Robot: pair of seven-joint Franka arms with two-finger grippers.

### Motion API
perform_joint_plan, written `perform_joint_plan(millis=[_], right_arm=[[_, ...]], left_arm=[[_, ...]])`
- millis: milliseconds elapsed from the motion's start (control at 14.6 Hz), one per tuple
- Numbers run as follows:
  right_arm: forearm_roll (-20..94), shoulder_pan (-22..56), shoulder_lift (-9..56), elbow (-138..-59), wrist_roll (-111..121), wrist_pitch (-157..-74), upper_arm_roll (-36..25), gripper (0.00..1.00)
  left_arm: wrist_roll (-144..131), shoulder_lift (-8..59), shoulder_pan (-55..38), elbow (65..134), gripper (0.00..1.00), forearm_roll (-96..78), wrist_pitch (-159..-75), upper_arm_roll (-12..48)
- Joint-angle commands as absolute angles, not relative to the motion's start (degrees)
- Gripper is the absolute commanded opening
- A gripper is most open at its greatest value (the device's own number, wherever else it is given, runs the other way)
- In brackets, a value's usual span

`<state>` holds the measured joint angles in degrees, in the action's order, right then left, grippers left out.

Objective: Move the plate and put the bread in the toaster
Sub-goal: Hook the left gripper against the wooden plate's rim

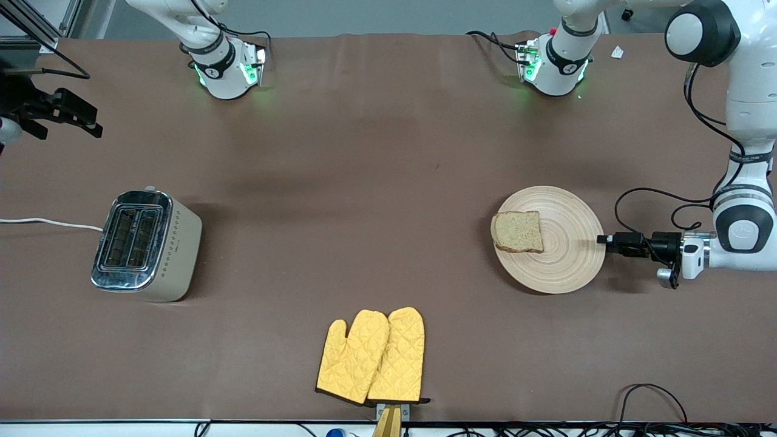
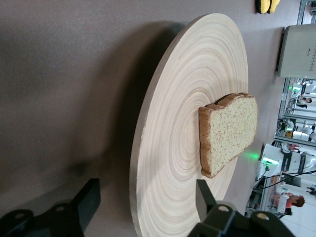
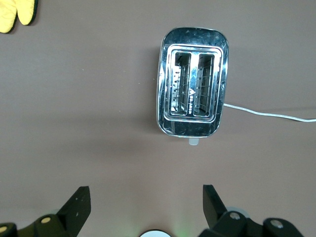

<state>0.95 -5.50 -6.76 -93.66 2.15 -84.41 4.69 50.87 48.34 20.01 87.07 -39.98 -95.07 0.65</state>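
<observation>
plate (image 1: pixel 561 267): round, pale wood, concentric grooves; lies flat on the counter (image 1: pixel 364 182) toward the left arm's end.
bread (image 1: pixel 518 232): square brown wholegrain slice, darker crust; rests on the plate, off-centre toward the toaster's side.
toaster (image 1: pixel 145 244): chrome top, two slots, cream dotted sides, white cord; toward the right arm's end.
left gripper (image 1: pixel 602 239): low at the plate's rim, fingers spread, rim between them.
right gripper (image 3: pixel 143 207): above the toaster, fingers spread, holding nothing.
oven mitts (image 1: pixel 373 355): yellow, quilted, near the counter's front edge.
</observation>
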Motion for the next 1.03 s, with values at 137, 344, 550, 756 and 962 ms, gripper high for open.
perform_joint_plan(millis=[137,344,550,756,962], right_arm=[[1.9,-5.4,-6.4,-93.1,2.5,-83.9,4.4,1.00],[2.0,-5.5,-6.5,-93.1,2.5,-83.7,4.4,1.00],[2.0,-5.4,-6.4,-93.1,2.5,-83.8,4.4,1.00],[2.0,-5.5,-6.4,-93.1,2.5,-84.0,4.4,1.00],[2.0,-5.6,-6.5,-93.2,2.5,-83.6,4.4,1.00]], left_arm=[[54.3,49.7,20.0,86.3,0.39,-41.2,-95.6,0.8],[54.5,49.7,20.0,86.3,0.16,-41.2,-95.5,0.9],[61.0,49.7,20.0,86.3,0.00,-42.4,-95.6,1.1],[60.0,49.3,20.0,86.3,0.00,-42.9,-95.0,3.5],[52.1,48.9,20.0,86.0,0.00,-46.1,-94.0,8.8]])
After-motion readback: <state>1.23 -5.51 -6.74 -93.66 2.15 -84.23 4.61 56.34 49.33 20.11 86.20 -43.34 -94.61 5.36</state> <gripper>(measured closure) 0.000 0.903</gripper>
